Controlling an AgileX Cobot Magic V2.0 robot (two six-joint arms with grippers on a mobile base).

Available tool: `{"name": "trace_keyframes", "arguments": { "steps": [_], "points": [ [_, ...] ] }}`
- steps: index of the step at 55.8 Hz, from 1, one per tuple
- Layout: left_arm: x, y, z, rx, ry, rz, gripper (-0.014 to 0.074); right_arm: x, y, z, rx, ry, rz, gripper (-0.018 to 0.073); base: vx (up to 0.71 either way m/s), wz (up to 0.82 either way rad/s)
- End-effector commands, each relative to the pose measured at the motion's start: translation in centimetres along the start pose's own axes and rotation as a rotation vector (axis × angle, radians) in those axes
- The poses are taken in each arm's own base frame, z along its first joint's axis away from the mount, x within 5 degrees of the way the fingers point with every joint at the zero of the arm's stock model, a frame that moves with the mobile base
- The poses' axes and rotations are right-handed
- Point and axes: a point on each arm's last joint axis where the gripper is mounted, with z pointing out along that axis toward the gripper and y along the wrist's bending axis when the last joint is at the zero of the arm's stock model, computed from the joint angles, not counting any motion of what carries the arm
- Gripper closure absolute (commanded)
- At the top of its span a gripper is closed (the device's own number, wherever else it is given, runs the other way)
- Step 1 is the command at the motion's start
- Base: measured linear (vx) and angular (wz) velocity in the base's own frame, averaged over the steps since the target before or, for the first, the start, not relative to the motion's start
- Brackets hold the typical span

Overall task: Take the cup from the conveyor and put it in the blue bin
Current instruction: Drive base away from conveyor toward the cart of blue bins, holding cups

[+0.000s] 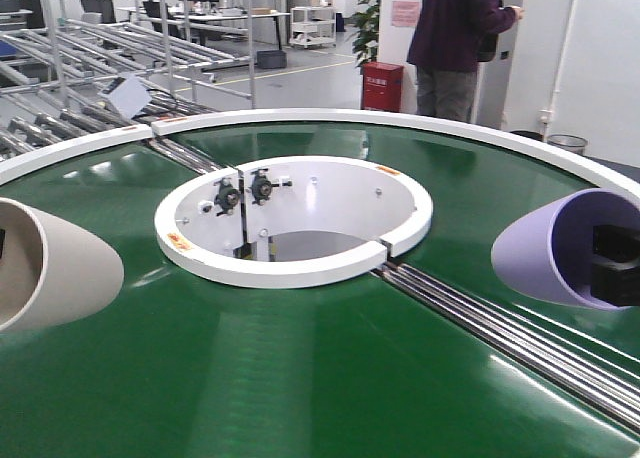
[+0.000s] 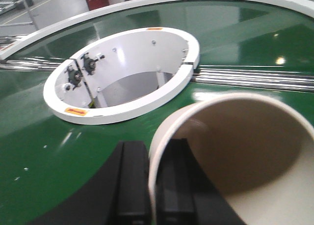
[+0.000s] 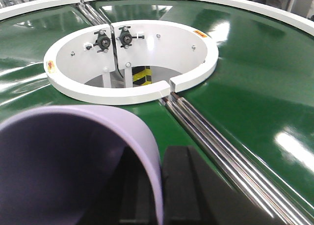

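The dark green conveyor (image 1: 330, 378) rings a white hub (image 1: 300, 268). My left gripper (image 2: 151, 185) is shut on the rim of a cream cup (image 2: 245, 151), one finger inside and one outside. The cup shows at the left edge of the front view (image 1: 50, 263), held tilted above the belt. My right gripper (image 3: 159, 195) is shut on the wall of a lilac cup (image 3: 73, 161), which shows at the right edge of the front view (image 1: 550, 248), with the black fingers (image 1: 615, 263) inside its mouth. The blue bin is out of view.
Steel roller joints (image 1: 500, 328) cross the belt from the hub to the right front. Metal roller racks (image 1: 120, 48) stand behind the conveyor at left. A person (image 1: 460, 38) stands at the back right beside a red box (image 1: 382, 86).
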Motion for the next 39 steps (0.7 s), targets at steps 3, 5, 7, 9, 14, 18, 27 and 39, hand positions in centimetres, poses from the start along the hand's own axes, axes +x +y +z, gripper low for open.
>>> {"name": "trace_keyframes", "arguments": {
  "steps": [3,5,7,9,14,18,27,39],
  "points": [
    [-1.67,0.22,-0.89,-0.037,-0.111,-0.017,0.0603,-1.86,-0.02,-0.90,0.006,-0.139,-0.010,0.0568,-0.22,-0.23],
    [-1.67,0.22,-0.89,-0.037,-0.111,-0.017,0.0603,-1.86,-0.02,-0.90,0.006,-0.139,-0.010,0.0568,-0.23,-0.27],
    [-1.66,0.21,-0.90,-0.037,-0.110,-0.017,0.0603,-1.86,-0.02,-0.90,0.006,-0.139,-0.010,0.0568,-0.23,-0.30],
    [-1.67,0.22,-0.90,-0.037,-0.111,-0.017,0.0603,-1.86,-0.02,-0.90,0.006,-0.139,-0.010,0.0568,-0.23,-0.33],
    [-1.65,0.20,-0.89,-0.036,-0.109,-0.017,0.0603,-1.86,-0.02,-0.90,0.006,-0.139,-0.010,0.0568,-0.23,-0.38],
    [-1.65,0.20,-0.89,-0.036,-0.109,-0.017,0.0603,-1.86,-0.02,-0.90,0.006,-0.139,-0.010,0.0568,-0.23,-0.41],
    [-1.65,0.20,-0.89,-0.036,-0.109,-0.017,0.0603,-1.86,-0.02,-0.90,0.006,-0.139,-0.010,0.0568,-0.22,-0.44],
    [-1.64,0.19,-0.89,-0.035,-0.108,-0.017,0.0603,-1.86,-0.02,-0.90,0.006,-0.139,-0.010,0.0568,-0.18,-0.48]
  ]
}}
